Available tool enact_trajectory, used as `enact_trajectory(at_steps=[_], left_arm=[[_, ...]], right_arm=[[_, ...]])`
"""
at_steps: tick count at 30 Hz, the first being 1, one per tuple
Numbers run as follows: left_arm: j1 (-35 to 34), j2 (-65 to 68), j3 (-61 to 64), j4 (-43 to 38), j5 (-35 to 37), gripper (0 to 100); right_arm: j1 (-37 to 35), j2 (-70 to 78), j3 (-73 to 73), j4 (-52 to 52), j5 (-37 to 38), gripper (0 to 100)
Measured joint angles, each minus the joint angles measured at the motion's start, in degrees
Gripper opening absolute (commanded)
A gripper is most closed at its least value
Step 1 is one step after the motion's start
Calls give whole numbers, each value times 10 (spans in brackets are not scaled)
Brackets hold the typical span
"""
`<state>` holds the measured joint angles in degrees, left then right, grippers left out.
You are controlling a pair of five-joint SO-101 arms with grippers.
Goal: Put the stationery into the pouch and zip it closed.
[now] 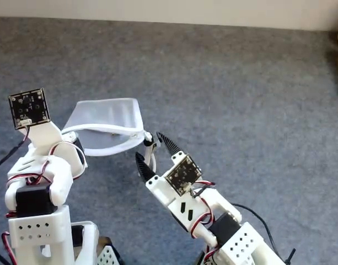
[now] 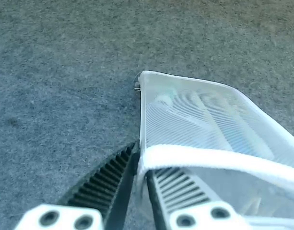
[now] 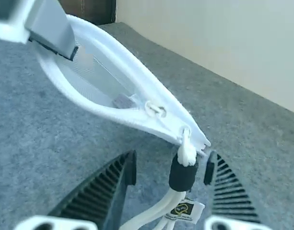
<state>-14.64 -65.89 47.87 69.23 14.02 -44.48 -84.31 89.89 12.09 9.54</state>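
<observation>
the right gripper (image 3: 170, 165) stands wide open and holds nothing. its two black ribbed fingers (image 3: 101, 191) sit on either side of the zip pull (image 3: 183, 168), a black bead on a white cord at the near end of the pouch (image 3: 113, 76). whether a finger touches the bead cannot be told. this wrist view looks into the pouch's mouth, which gapes open along the zip, and a small grey thing (image 3: 122, 101) lies inside, too small to name.

the left gripper (image 2: 141, 160) is closed tight on the white edge band at the pouch's other end, with the mesh pinched between its fingers. its own wrist view shows the pouch's mesh side instead of the mouth. pale long shapes (image 2: 185, 112) show through the weave, too faint to identify.

the high view alone sets the whole scene together. the white pouch is stretched between the two arms over the grey carpet (image 1: 240, 83), with the left arm at one end. the right gripper's open jaws are at the other, around the pull.
</observation>
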Motion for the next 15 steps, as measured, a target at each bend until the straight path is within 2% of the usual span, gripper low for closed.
enact_trajectory(at_steps=[7, 15], left_arm=[[0, 0, 0, 0, 0, 8], [0, 0, 0, 0, -10, 7]], right_arm=[[3, 23, 0, -5, -2, 221], [37, 211, -91, -5, -76, 221]])
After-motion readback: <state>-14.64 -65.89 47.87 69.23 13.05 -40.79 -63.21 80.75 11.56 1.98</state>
